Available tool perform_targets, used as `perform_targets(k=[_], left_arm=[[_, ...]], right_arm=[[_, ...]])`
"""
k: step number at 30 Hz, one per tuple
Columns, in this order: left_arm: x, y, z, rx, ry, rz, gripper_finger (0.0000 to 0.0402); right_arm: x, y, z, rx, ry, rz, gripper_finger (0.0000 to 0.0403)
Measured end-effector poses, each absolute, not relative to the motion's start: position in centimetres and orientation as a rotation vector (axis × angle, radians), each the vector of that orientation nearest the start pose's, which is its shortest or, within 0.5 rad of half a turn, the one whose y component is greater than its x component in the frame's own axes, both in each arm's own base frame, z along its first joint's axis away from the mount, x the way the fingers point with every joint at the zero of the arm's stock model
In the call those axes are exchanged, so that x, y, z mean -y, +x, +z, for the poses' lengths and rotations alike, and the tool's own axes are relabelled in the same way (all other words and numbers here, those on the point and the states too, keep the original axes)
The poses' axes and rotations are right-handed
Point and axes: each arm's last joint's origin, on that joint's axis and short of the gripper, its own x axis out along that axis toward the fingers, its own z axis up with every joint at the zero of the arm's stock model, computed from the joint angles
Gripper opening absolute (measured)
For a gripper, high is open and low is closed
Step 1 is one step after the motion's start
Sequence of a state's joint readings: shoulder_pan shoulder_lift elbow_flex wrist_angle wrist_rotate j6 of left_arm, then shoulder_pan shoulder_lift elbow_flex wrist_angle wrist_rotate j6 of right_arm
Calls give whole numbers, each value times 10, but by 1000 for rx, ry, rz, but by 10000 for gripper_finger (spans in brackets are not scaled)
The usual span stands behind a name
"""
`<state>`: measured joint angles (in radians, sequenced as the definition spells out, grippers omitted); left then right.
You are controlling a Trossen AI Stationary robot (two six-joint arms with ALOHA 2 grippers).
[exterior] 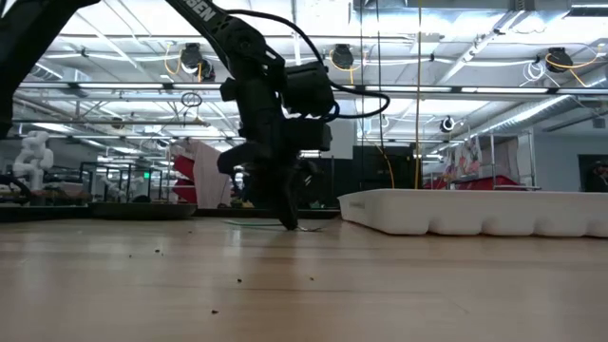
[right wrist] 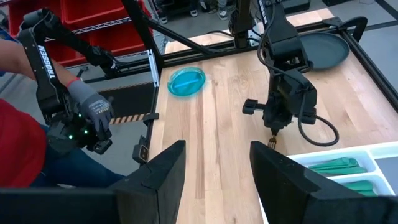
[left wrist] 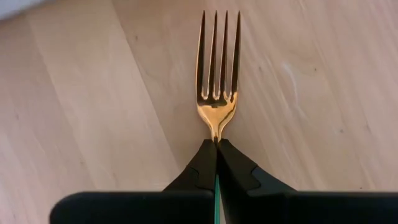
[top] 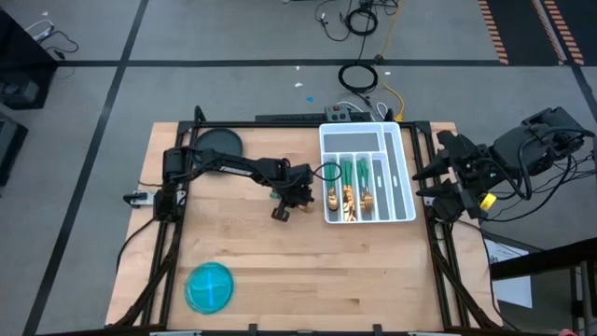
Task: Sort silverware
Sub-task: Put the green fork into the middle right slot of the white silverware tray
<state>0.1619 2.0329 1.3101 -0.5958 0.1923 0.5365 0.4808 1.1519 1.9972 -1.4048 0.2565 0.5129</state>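
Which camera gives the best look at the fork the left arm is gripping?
The left wrist view: the fork fills it, gold tines clear, the left gripper shut on its handle. High and low views show only the gripper there; the right wrist view shows a gold glint.

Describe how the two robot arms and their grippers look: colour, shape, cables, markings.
Both arms are black, built of jointed tubular links. The left arm carries white lettering on its upper link in the low view, and a black cable loops from its wrist. Its gripper has two dark wedge-shaped fingers. The right arm trails black cables and shows a yellow spot near its gripper, whose fingers are broad, flat and black.
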Motion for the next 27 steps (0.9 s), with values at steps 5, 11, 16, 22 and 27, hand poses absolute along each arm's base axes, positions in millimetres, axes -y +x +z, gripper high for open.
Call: perform_targets(k=[5, 11, 16, 22, 27], left_arm=[[-55, 379, 131, -1250, 229, -366, 3], [-50, 366, 152, -1282, 230, -374, 3], [-48, 356, 196, -1198, 253, -330, 2], [-47, 349, 242, -1073, 247, -242, 2], [-45, 358, 279, -964, 305, -198, 2]], right_arm=[[-45, 102, 517, -563, 297, 79, 171], [-45, 101, 517, -561, 305, 78, 171], [-44, 100, 518, -556, 290, 83, 171], [-43, 98, 518, -548, 264, 88, 171], [-42, 97, 518, -543, 267, 87, 171]])
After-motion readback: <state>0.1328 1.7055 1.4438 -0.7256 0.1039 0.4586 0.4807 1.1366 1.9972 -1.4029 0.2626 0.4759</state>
